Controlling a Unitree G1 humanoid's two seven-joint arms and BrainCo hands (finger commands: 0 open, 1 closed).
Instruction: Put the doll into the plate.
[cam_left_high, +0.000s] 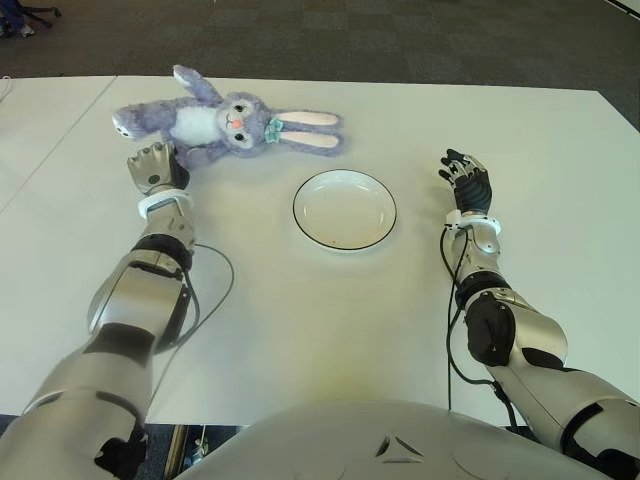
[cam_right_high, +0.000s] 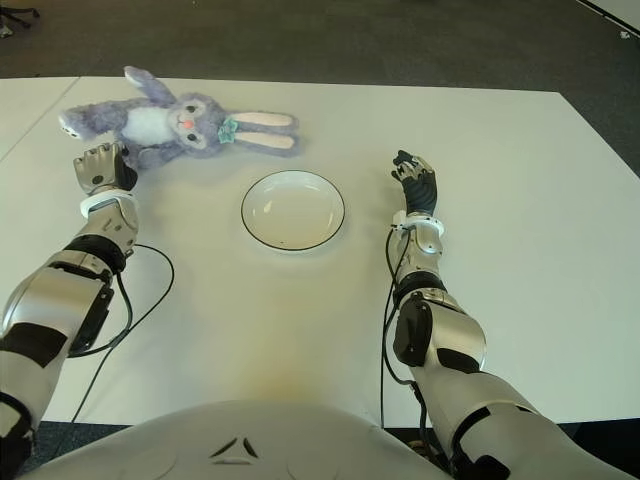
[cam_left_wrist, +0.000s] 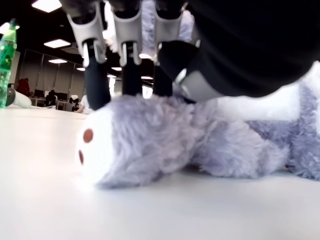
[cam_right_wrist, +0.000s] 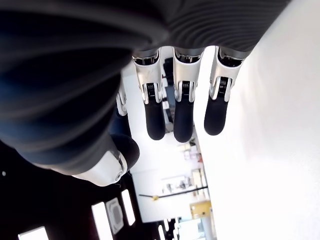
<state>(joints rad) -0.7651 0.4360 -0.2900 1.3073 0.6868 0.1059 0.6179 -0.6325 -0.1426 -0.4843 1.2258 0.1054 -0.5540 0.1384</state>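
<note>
You are looking down on a wide white worktop (cam_left_high: 300, 330) with dark carpet (cam_left_high: 400, 40) beyond its far edge. On it, toward the far left, lies the doll (cam_left_high: 232, 125): a purple plush rabbit with a white belly, flat on its back, its 2 long pink-lined ears stretched toward the right and its legs toward the left. It lies a little apart from the plate (cam_left_high: 344, 210), which sits near the middle of the worktop, closer to you than the doll; the plate is white with a thin dark rim and holds nothing.

Your left robot hand (cam_left_high: 152, 166) is at the doll's near side, by its lower body and leg. In the left wrist view, its fingers (cam_left_wrist: 95, 85) reach down over the plush leg with their tips at the fur, and the thumb comes in from the other side; the leg lies on the worktop, and you cannot tell from these views whether the fingers actually grip it or only touch it.

Your right robot hand (cam_left_high: 468, 180) shows to the right of the plate, apart from it, palm turned sideways. Its fingers (cam_right_wrist: 182, 120) hang loosely extended in the right wrist view and hold nothing. A black cable (cam_left_high: 215, 290) loops over the worktop beside your left forearm.
</note>
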